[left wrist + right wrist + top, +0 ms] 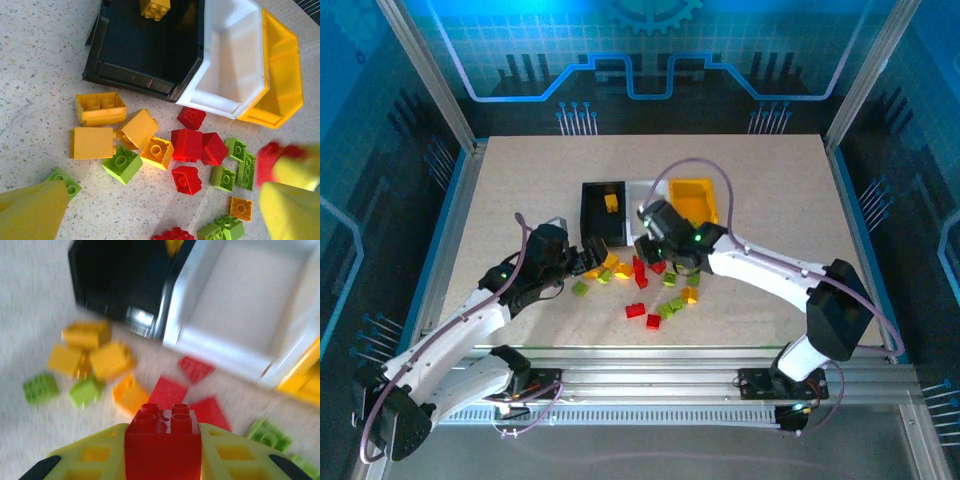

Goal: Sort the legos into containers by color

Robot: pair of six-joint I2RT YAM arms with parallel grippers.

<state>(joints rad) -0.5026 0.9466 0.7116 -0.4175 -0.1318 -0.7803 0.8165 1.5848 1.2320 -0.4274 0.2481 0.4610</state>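
My right gripper [162, 452] is shut on a red lego [162, 440], studs up, held above the loose pile just in front of the white container [240, 305]. In the top view that gripper [660, 262] hangs over the pile's middle. Red, lime green and orange-yellow legos [640, 285] lie scattered on the table in front of the black container [592, 215], white container [642, 188] and yellow container [692, 200]. One orange-yellow lego [155, 7] lies in the black container [145, 50]. My left gripper [162, 195] stands open above the pile's left part, touching nothing.
The containers stand touching in a row at the table's middle. Bare tabletop [520, 180] stretches left, right and behind them. A metal frame post [470, 145] rises at each rear corner, and a rail [650, 380] runs along the near edge.
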